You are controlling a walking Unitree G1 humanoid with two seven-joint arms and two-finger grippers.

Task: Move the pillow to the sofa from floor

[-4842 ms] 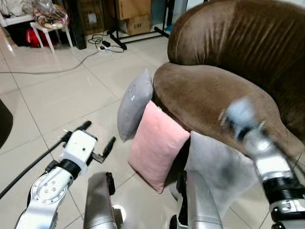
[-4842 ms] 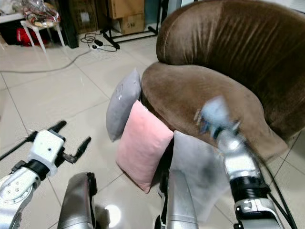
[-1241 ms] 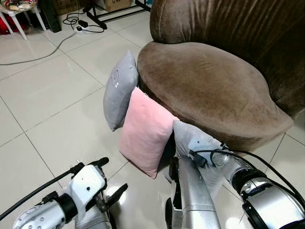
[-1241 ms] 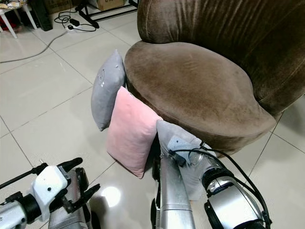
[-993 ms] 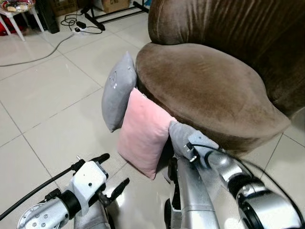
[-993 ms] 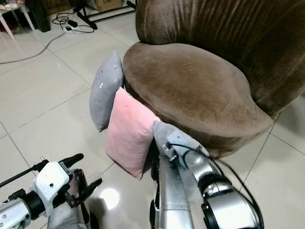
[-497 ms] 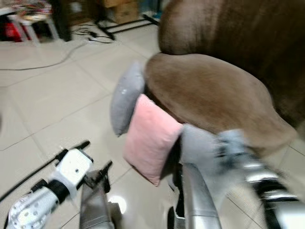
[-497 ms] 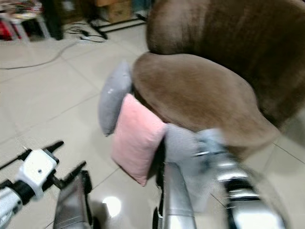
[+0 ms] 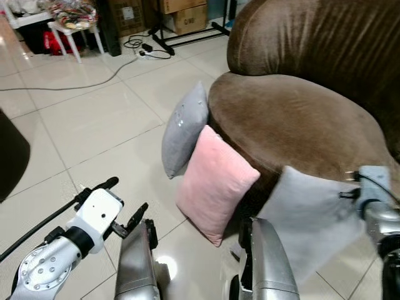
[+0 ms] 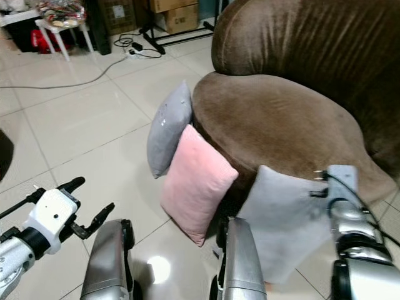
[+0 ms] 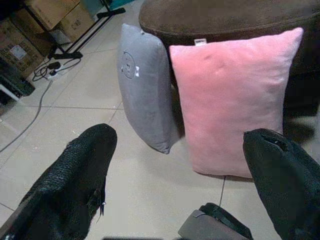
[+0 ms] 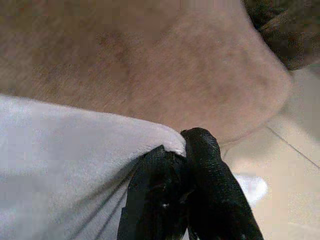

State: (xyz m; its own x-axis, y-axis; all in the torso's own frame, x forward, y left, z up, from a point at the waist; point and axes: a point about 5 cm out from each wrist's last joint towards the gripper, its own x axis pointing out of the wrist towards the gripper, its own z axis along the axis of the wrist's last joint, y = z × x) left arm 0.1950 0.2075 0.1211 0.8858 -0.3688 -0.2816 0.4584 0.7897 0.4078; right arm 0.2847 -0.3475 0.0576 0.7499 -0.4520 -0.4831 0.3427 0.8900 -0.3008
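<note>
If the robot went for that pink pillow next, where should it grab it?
Probably the top corner of the pink rectangular pillow, coming from above on the floor side. It stands tilted against the brown velvet sofa, so its upper edge is free, and the soft corner is thin enough to pinch. The open left gripper already faces it.

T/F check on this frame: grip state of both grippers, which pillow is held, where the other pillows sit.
1. The right gripper is shut on the light grey pillow. True.
2. The left gripper holds the pink pillow. False: it is open and apart from it.
3. The pink pillow lies on the sofa seat. False: it stands on the floor, leaning against the sofa's front.
4. A darker grey pillow leans on the sofa beside the pink one. True.
5. The held pillow rests fully on the seat. False: it hangs at the seat's front edge.
</note>
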